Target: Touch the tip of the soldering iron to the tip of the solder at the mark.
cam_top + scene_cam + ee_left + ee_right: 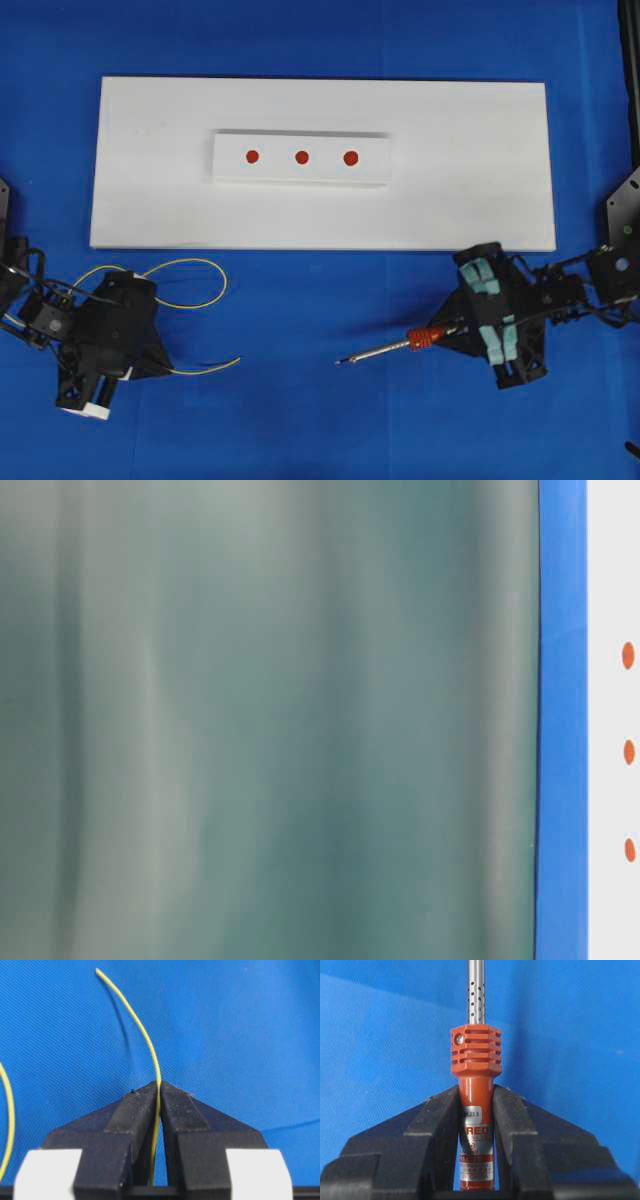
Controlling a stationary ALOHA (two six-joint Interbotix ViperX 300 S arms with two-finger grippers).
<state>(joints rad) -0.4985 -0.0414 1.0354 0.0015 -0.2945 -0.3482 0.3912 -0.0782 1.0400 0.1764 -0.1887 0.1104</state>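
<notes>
**Iron and solder both gripped, both moving, short of the marks**

Iron first: the soldering iron [400,346] is lying in the right gripper [476,1105], whose jaws are pressing together around the red-orange handle just behind the ribbed collar. Its silver shaft is pointing left in the overhead view, over the blue cloth [300,420], with the tip well apart from the white board [500,200].

The solder [150,1045] is being pinched between the closed jaws of the left gripper [159,1091]. A free end is curving up and out ahead of the jaws, while the rest is looping beside the gripper in the overhead view.

Between and beyond them, you are looking at a small raised white block [230,170] on the board, carrying three red marks [301,157] in a row. Nothing is touching it.

The table-level view is giving you little: a blurred grey-green surface is filling most of it, so you are working from the other cameras.

What may go wrong, as a judgement: the wire is thin and springy, so its free end may sway or bend on contact and slide off the mark. The iron is held far from its tip, so a small wrist error may swing the point wide. Three marks look alike, so you may choose the wrong one.
</notes>
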